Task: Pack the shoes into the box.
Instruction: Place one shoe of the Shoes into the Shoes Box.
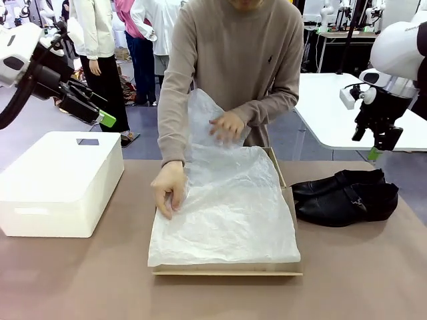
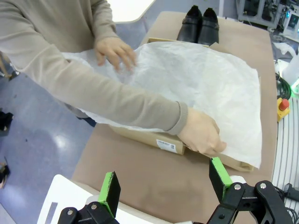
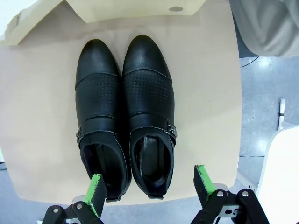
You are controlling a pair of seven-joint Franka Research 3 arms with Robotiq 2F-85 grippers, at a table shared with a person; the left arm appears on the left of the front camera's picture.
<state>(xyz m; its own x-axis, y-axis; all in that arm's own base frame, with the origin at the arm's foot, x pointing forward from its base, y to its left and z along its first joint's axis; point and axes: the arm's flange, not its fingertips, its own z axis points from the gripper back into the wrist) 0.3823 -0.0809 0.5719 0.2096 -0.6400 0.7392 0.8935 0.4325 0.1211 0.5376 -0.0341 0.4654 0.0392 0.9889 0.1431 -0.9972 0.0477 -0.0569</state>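
My right tool [image 3: 149, 181] hangs with its 2 green-padded fingers spread wide and nothing between them. It sits well above the pair of glossy black pointed leather dress shoes [image 3: 126, 116] and touches neither. In its own wrist view I look straight down on them. The heel ends lie in line with the gap between my fingers, and the toes point away toward the tan-brown rectangular cardboard shoebox [image 3: 140, 9]. The 2 shoes stand side by side, touching along their length, each with a strap and small metal buckle across the top. They rest on the brown worktop [image 1: 80, 280], just beside the shoebox on my right.

My left tool [image 2: 164, 179] is spread wide too and holds nothing. It is raised over the white rounded plastic box [image 1: 60, 180] at my left side of the worktop and aimed across at the shoebox, well apart from it.

The shoebox lies in the middle of the worktop, and a sheet of crinkled white tissue paper [image 1: 227, 207] covers its opening. A person in a beige sweater stands at the far side and leans over it. 1 hand [image 1: 169, 190] presses the paper at the edge of the shoebox on my left. The other hand [image 1: 227, 125] is open over the paper near the far end. From my left wrist view, the shoes sit beyond the shoebox.
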